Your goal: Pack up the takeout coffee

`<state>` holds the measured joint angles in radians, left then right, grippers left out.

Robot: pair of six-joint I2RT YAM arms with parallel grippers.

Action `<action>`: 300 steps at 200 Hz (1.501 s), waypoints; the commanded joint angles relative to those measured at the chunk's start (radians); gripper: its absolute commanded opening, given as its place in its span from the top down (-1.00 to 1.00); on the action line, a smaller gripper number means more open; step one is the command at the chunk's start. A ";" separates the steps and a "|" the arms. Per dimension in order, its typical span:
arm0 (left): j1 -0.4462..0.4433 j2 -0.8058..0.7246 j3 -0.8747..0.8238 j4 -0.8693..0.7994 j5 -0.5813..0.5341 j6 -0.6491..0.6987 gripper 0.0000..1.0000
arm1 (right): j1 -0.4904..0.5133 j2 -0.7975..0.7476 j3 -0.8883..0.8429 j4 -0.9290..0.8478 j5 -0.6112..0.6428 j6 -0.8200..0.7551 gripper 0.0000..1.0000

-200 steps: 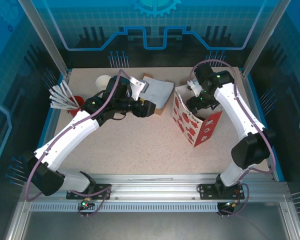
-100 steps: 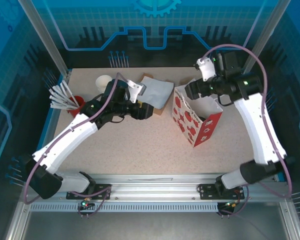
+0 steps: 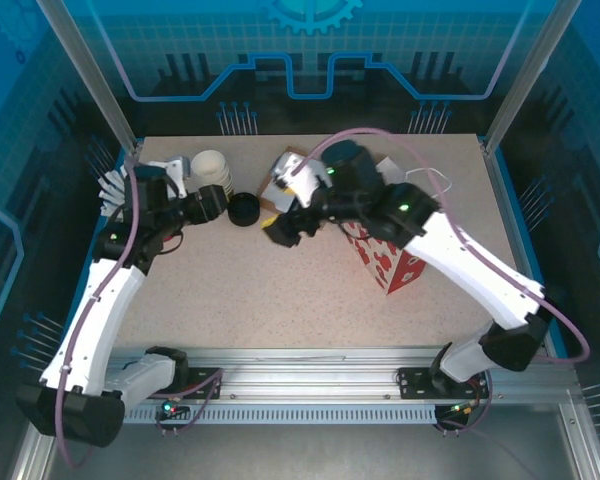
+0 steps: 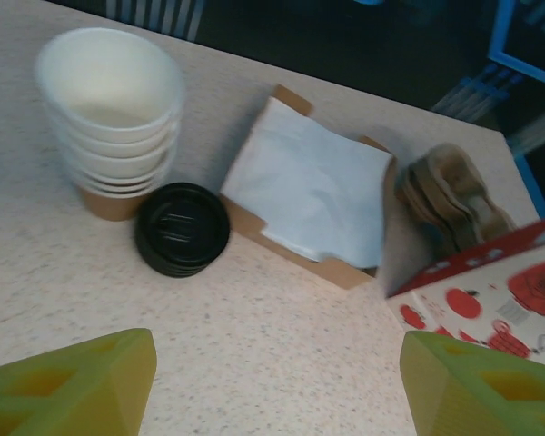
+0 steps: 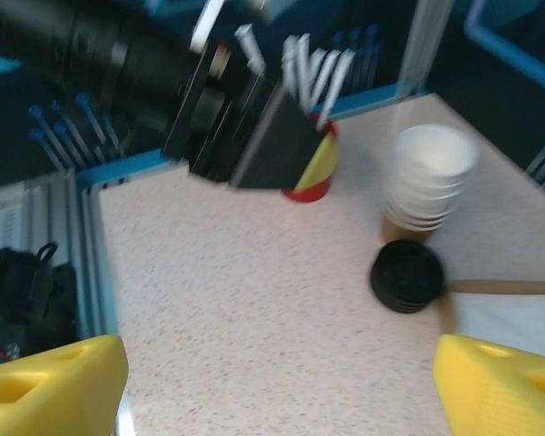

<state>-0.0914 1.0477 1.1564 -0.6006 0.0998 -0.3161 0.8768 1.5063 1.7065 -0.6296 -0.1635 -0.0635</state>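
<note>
- Red holder [image 5: 302,193] of white sticks: stands at the far left corner, apparently parked clear of the working area.
- Left gripper [image 4: 274,363]: jaws spread wide over bare table, holding and touching nothing. It faces the supplies, probably to survey them.
- Stack of lidless white cups [image 4: 109,118], with a low pile of black lids [image 4: 182,229] just beside it: spare stock, kept together for easy reach.
- Right gripper [image 5: 277,372]: jaws likewise wide and empty, pointed left across the table towards the lids.
- Napkin tray [image 4: 309,191] and brown sleeves [image 4: 454,195]: further stock, side by side.
- Red-and-white bag [image 3: 390,268]: stands at the right, presumably to receive the order.
- Takeout coffee: its place cannot be told, because the right arm hides the bag's inside.
</note>
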 commanded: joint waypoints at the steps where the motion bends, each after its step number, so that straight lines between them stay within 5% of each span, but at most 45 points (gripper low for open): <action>1: 0.097 -0.009 0.044 -0.141 -0.030 0.008 -0.46 | 0.053 0.025 -0.030 0.080 0.023 -0.021 -0.74; 50: 0.417 0.072 0.070 -0.191 0.002 0.037 -0.48 | 0.083 0.059 -0.108 0.161 -0.014 -0.011 -0.75; 77: 0.495 0.178 0.088 -0.179 -0.002 0.018 -0.48 | 0.089 0.086 -0.115 0.174 -0.027 -0.007 -0.75; 107: 0.502 0.301 0.151 -0.156 -0.046 0.006 -0.45 | 0.090 0.085 -0.142 0.195 -0.032 -0.007 -0.75; 145: 0.502 0.405 0.220 -0.152 -0.051 -0.004 -0.10 | 0.088 0.066 -0.181 0.212 -0.025 -0.020 -0.74; 209: 0.502 0.446 0.202 -0.146 -0.078 0.018 0.41 | 0.083 0.069 -0.181 0.203 -0.018 -0.027 -0.74; 300: 0.501 0.446 0.200 -0.152 -0.041 0.027 0.87 | 0.083 0.065 -0.172 0.179 -0.013 -0.009 -0.74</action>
<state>0.4030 1.4925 1.3453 -0.7509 0.0406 -0.3046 0.9554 1.5833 1.5238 -0.4446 -0.1726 -0.0788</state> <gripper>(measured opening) 0.081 0.871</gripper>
